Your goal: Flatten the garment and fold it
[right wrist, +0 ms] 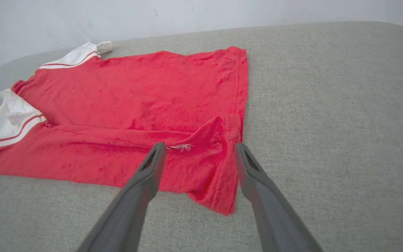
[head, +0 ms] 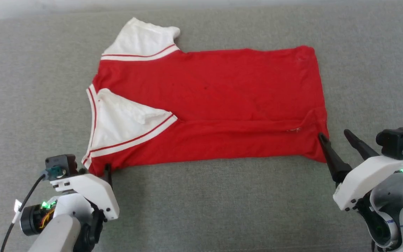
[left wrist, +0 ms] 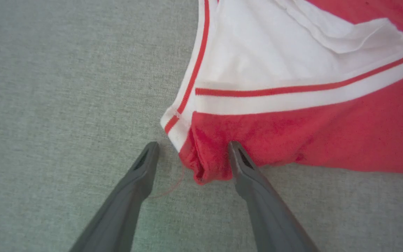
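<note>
Left gripper (left wrist: 192,144) and right gripper (right wrist: 199,145), jaws wide and empty, bracket the garment's (head: 205,91) near corners; left fingers mostly hidden behind its wrist from overhead.

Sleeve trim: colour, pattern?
White trim with one thin red stripe, edging the shirt sleeve. Left wrist view shows it best.

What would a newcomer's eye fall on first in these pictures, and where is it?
The red jersey lies spread on the grey fabric surface, its near side folded inward with one white sleeve lying on the red. The left gripper and right gripper sit at its near corners, jaws open.
</note>
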